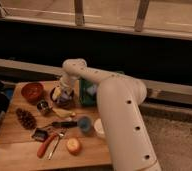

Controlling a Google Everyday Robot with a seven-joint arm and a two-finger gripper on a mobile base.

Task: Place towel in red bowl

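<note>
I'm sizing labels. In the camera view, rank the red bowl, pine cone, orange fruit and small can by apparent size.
Largest: red bowl and pine cone, look alike, unranked.
Then orange fruit, nearer the camera, so unsure.
Smallest: small can.
The end effector sits right of the red bowl.

The jaws hang at the end of a smooth, glossy white plastic arm (114, 100), just over a dark bowl (63, 101) with a dull finish. Left of the jaws, the red bowl (32, 91) looks smooth with a faint sheen. Right of them stands a green packet (87, 95), shiny like foil or film. In front of the jaws lie a rough, scaly pine cone (25, 118), a small metallic tin (43, 106) and a matt blue cup (84, 123). The table (9, 147) is pale matt wood.
</note>
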